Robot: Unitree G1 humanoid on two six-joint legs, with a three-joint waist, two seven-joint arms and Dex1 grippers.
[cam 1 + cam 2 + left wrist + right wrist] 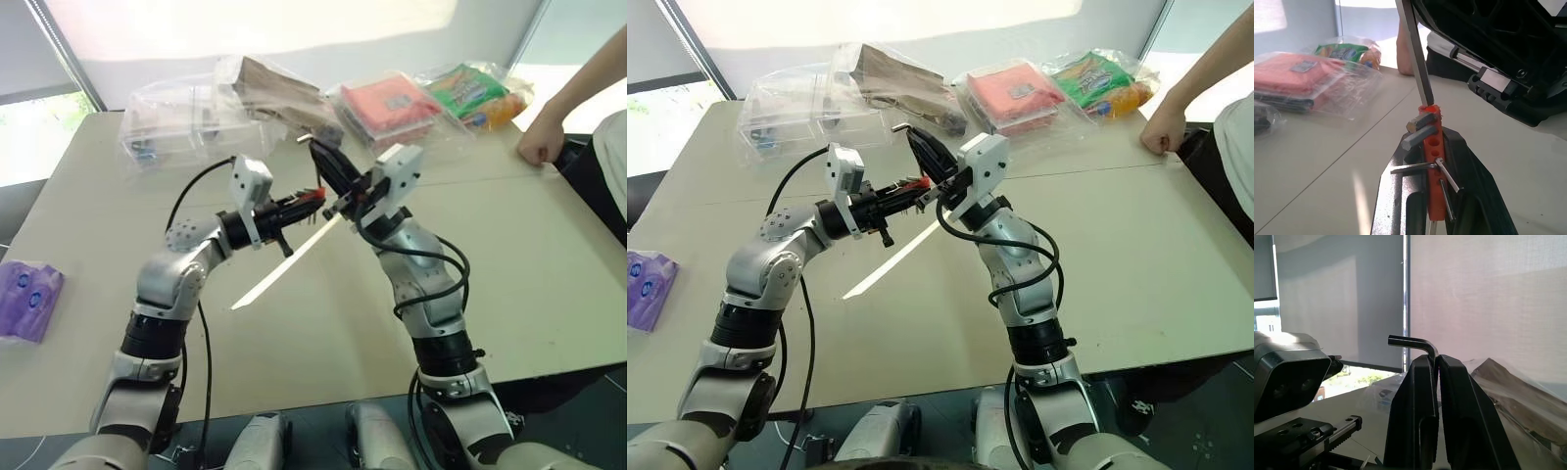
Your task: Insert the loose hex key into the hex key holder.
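The loose hex key [1415,343] shaft is visible between the right gripper [1436,363] fingers and the holder.

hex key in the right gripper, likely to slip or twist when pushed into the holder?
Probably stiff: the hex key looks like straight metal. It may pivot, since the right gripper pinches a thin shaft. The holder looks firmly clamped in the left gripper.

We think this is an office or test room: a plain beige table [549,264], window blinds [1342,298], packets in clear plastic [392,106], and a person's hand [541,145] resting at its edge.
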